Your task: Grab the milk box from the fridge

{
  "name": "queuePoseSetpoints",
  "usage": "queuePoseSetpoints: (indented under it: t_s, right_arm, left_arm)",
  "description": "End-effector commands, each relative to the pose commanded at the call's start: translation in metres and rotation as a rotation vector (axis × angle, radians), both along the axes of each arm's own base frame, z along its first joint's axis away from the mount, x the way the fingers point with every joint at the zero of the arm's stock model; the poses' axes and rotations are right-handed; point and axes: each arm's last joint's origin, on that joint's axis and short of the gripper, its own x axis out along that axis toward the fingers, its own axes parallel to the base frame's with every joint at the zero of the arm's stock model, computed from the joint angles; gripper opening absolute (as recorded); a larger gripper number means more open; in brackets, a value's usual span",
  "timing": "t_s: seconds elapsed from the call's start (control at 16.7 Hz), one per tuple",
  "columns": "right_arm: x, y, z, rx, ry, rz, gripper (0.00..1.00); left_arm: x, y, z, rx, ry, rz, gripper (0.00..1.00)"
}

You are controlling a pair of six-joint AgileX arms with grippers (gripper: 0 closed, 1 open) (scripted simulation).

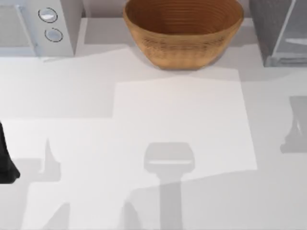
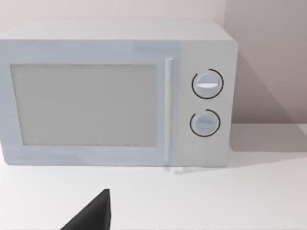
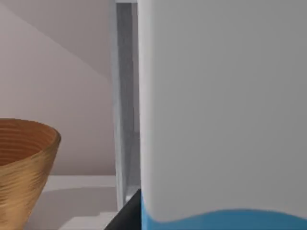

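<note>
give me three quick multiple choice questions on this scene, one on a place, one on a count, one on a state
1. Where does the wicker bowl stand?
A) between the microwave and the fridge
B) on top of the microwave
C) at the table's front edge

2. How many round knobs does the microwave have?
A) one
B) two
C) four

3. How is the microwave's door?
A) wide open
B) taken off
C) shut

Answers:
1 A: the top view shows the bowl at the back, with the microwave to its left and the fridge to its right.
2 B: the left wrist view shows two knobs beside the door.
3 C: the door lies flush with the microwave's front.
</note>
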Motion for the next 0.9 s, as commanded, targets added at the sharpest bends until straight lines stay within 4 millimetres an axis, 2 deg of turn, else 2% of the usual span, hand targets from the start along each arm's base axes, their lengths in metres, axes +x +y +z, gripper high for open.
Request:
queuePoseSetpoints:
  t_s: [0.18,0.42,0.9]
  right_arm:
    - [-0.023,0.006,-0.03,0.004,0.017,0.004,0.0]
    - [-0.032,0.009,-0.057,0.002,0.04,0.007,0.0]
    - [-0.033,0.01,-0.058,0.002,0.036,0.014,0.0]
  left_arm:
    - [0.0,0.0,0.0,0.0,0.0,0.0,1.0]
    - [0.0,0.0,0.0,0.0,0.0,0.0,1.0]
    - [0.0,0.0,0.0,0.0,0.0,0.0,1.0]
